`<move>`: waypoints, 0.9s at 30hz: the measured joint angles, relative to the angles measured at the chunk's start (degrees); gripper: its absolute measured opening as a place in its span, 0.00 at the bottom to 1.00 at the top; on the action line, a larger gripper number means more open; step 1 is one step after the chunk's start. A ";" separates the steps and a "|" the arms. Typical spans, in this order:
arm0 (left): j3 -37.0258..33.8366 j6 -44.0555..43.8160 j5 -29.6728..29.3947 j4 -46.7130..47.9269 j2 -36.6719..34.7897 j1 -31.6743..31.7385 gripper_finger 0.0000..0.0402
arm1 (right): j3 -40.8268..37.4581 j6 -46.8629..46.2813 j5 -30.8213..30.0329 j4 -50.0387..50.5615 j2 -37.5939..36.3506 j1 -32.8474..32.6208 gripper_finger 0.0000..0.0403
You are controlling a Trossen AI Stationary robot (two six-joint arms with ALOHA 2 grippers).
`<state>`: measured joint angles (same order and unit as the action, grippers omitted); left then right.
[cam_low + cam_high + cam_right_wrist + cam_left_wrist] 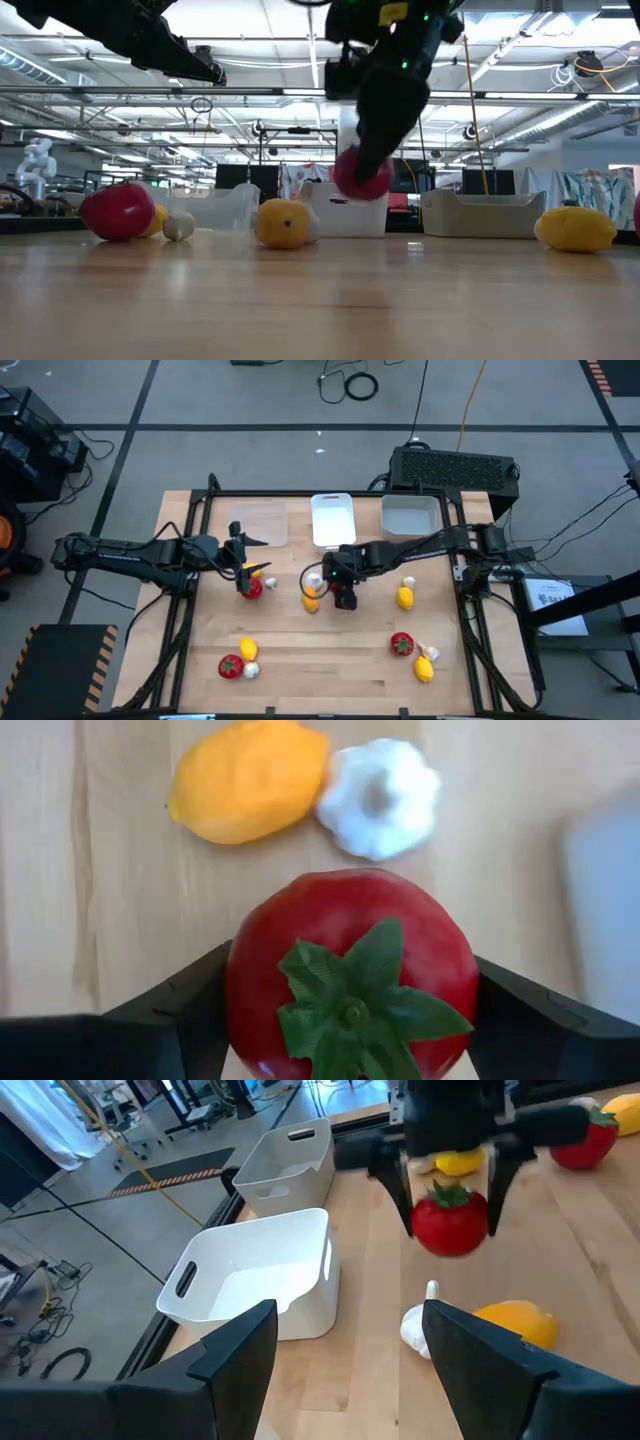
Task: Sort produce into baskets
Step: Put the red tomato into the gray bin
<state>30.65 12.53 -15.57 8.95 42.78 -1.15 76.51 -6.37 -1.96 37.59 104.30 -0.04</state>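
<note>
My right gripper [345, 593] hangs over the middle of the table, shut on a red tomato [350, 970] with a green top. It shows also in the low view [362, 172] and the left wrist view [450, 1220]. Under it a lemon [248, 780] and a garlic bulb [380, 795] lie on the table. My left gripper [350, 1370] is open and empty at mid-left [241, 565], beside another tomato [252, 589] and lemon [264, 581]. At the far edge stand the clear tray [260, 520], the white tray [332, 518] and the pale grey-white tray [410, 515]. My right gripper pinches the tomato's round sides [420, 1220] between its two fingers [405, 1190]. The fingers come from above, pointing down. The tomato sits upright with its green top [350, 1000] toward the wrist, lifted clear of the table [362, 185].
More produce lies on the table: a lemon [404, 598] and garlic [408, 582] at the right, a tomato [402, 645], garlic [430, 653] and lemon [424, 669] near right, a lemon [247, 650], tomato [230, 666] and garlic [251, 671] near left. A black box [455, 468] stands beyond the far right corner.
</note>
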 joint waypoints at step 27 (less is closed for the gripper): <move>0.02 -0.18 -1.18 -0.94 0.00 0.00 0.64 | 0.00 8.34 -11.28 17.75 -16.03 34.08 0.74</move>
<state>30.68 12.36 -16.75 8.01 42.78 -1.15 76.51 1.97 -13.24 55.33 88.27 34.04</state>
